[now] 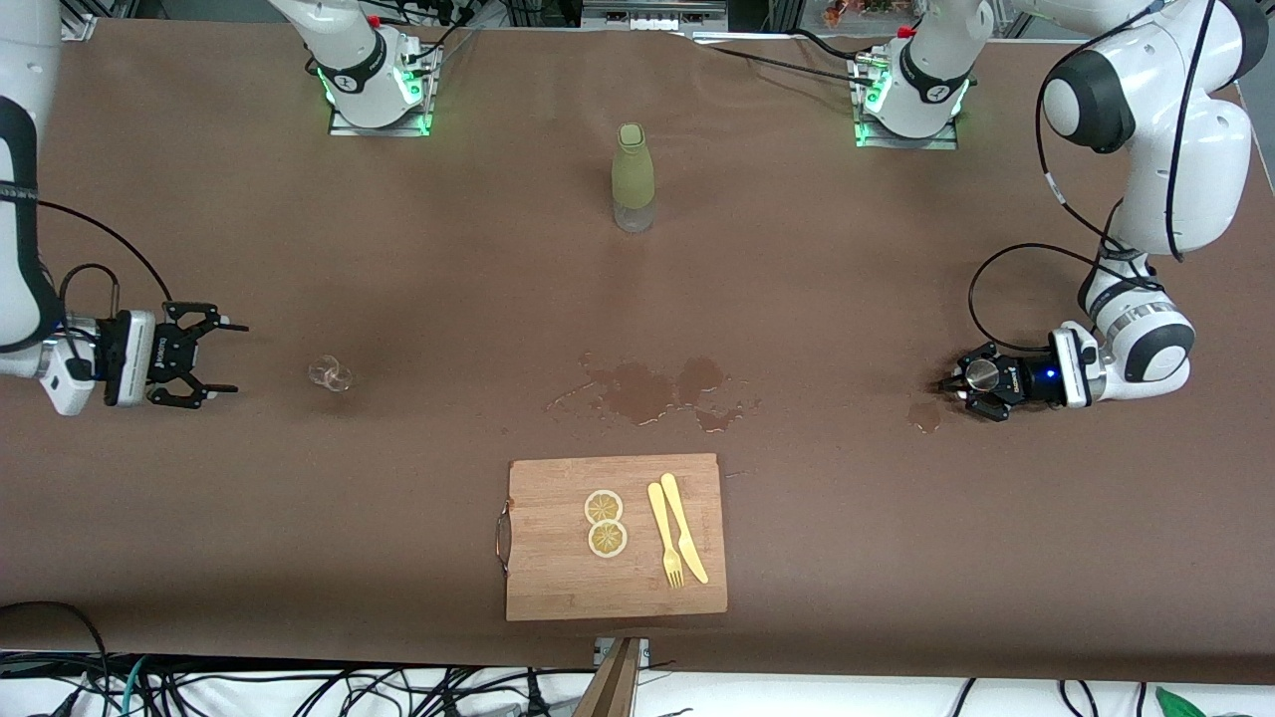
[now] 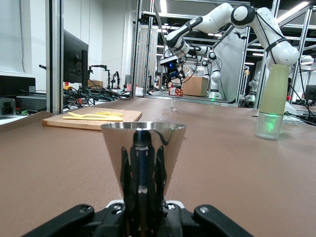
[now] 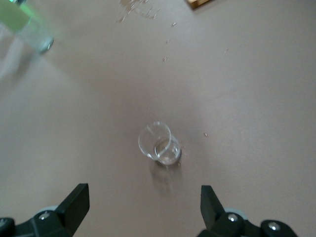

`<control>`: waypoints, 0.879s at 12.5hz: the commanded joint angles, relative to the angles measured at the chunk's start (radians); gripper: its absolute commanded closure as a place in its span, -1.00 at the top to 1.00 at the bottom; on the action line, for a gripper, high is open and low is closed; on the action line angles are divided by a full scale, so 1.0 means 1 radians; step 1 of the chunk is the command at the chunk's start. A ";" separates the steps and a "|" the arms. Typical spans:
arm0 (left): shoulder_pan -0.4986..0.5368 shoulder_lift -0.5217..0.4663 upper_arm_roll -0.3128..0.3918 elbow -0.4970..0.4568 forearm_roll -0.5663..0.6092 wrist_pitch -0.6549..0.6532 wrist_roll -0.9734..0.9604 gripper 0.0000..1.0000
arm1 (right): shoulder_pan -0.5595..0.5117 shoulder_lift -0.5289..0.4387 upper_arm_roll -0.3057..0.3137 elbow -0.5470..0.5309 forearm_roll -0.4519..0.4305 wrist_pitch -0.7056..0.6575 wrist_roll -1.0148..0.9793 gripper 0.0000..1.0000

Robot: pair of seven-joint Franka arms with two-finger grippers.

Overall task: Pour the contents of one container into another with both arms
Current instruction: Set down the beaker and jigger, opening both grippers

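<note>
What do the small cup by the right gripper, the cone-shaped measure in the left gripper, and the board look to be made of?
The glass looks like clear glass, possibly plastic: the table shows through it. The jigger, held in the left gripper, looks like polished steel: its cone mirrors its surroundings. The cutting board looks like light wood with visible grain. The right gripper is open, short of the glass.

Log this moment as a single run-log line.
left gripper: shut on jigger, at table level | right gripper: open, facing glass, apart | glass: upright on table | puddles: mid-table
</note>
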 commanded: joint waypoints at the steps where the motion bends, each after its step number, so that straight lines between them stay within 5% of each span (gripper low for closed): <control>1: 0.000 -0.007 0.002 -0.008 0.023 -0.013 0.040 -0.10 | 0.057 -0.123 0.008 -0.047 -0.104 -0.001 0.292 1.00; 3: 0.000 -0.007 0.002 -0.011 0.023 -0.015 0.043 0.99 | 0.100 -0.213 0.038 -0.045 -0.235 -0.002 0.561 1.00; 7: 0.000 -0.015 0.019 -0.011 0.023 -0.013 0.034 1.00 | 0.100 -0.352 0.222 -0.045 -0.566 -0.002 0.991 1.00; 11: -0.001 -0.042 0.057 -0.006 0.069 -0.012 -0.032 1.00 | 0.100 -0.413 0.307 -0.045 -0.680 -0.033 1.389 1.00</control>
